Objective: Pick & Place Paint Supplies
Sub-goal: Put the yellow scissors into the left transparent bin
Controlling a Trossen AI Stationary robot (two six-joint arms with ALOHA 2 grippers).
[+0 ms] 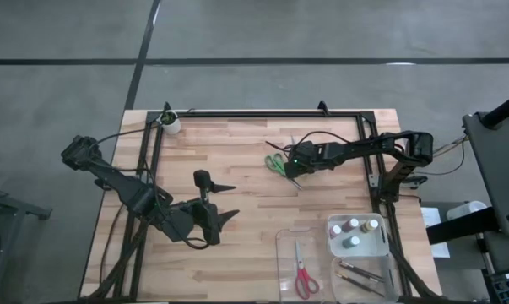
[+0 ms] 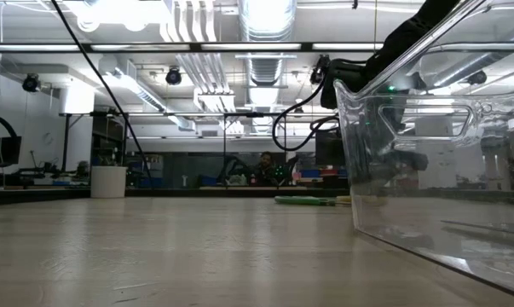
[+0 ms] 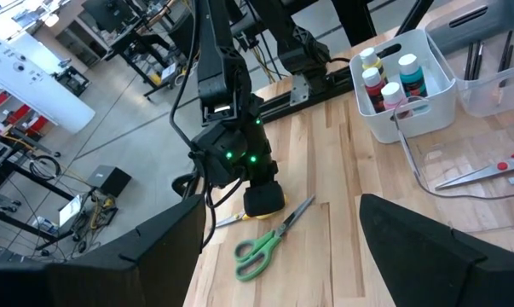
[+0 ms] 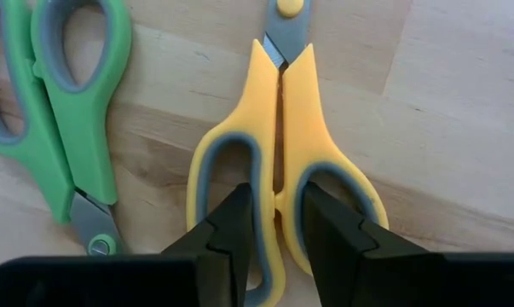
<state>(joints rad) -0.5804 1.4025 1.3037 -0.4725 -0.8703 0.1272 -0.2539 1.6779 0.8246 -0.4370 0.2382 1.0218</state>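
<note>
Right hand [image 4: 276, 223] is pressed down over the yellow scissors [image 4: 278, 153], its fingers [image 4: 231, 226] closed on the inner handle bars.

These scissors are laid flat on the tabletop [image 1: 237, 160], just beside the green scissors [image 1: 275, 163]. Farther out, the left hand [image 1: 227, 203] is held released above the wood, well apart from them. Near the tabletop's right corner, the red scissors [image 1: 302, 272] are kept in the clear tray [image 1: 281, 253], beside the white bin [image 1: 332, 245] of paint bottles [image 1: 354, 225].

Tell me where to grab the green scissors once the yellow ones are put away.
Judging by their pose, take the green scissors at the handle loops, from straight above. They lie flat and shut beside the yellow scissors, which the right gripper is pinching the same way.
</note>
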